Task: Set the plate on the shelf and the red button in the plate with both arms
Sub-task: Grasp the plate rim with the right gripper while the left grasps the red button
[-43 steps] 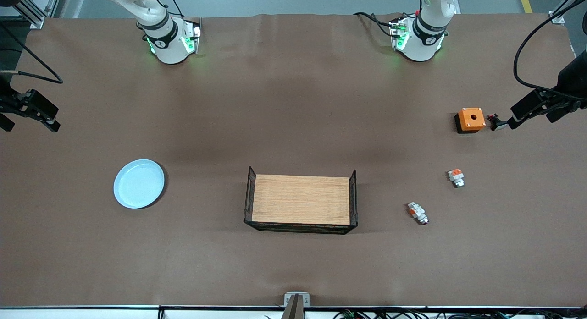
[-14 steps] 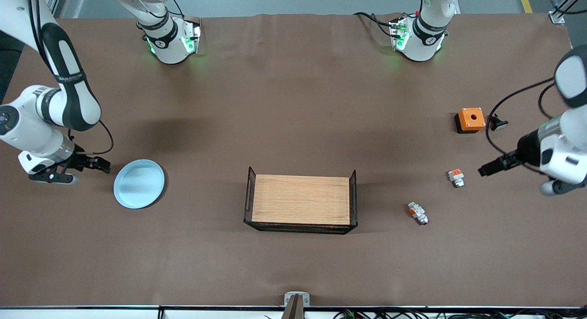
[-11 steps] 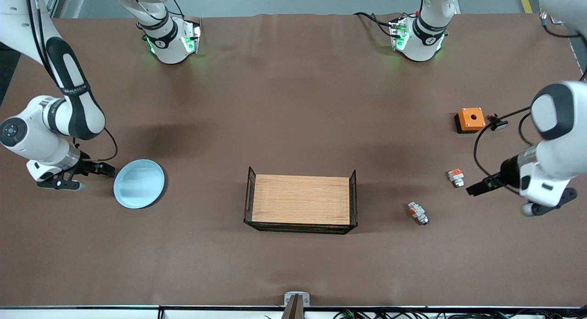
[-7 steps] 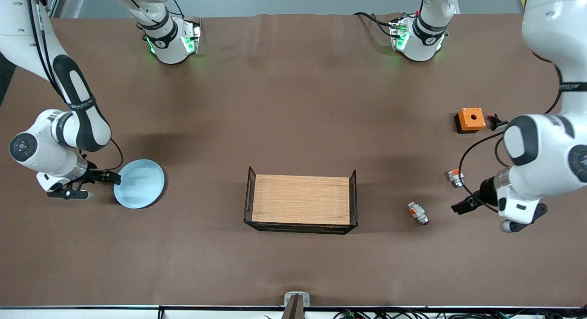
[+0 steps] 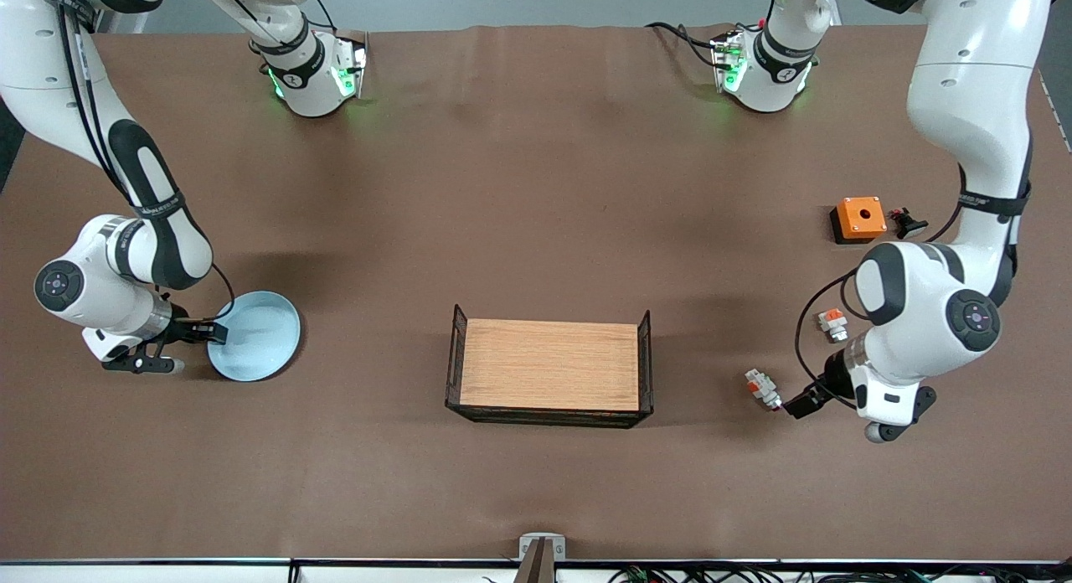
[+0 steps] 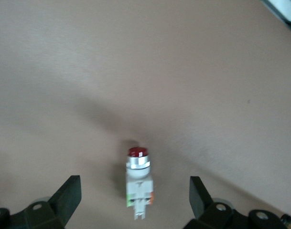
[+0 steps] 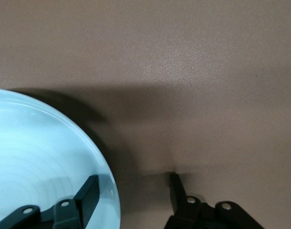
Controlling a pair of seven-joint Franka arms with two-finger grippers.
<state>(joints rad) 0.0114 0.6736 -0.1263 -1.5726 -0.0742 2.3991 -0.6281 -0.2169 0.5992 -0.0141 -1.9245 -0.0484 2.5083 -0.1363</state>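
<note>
Astride plate [image 7: 45, 157] rim, right hand [image 7: 131, 191].

No text, label, brand, number or sign can be read anywhere in these views. The white robot arms carry black bands with small pale lettering, but it is too small to make out.
</note>
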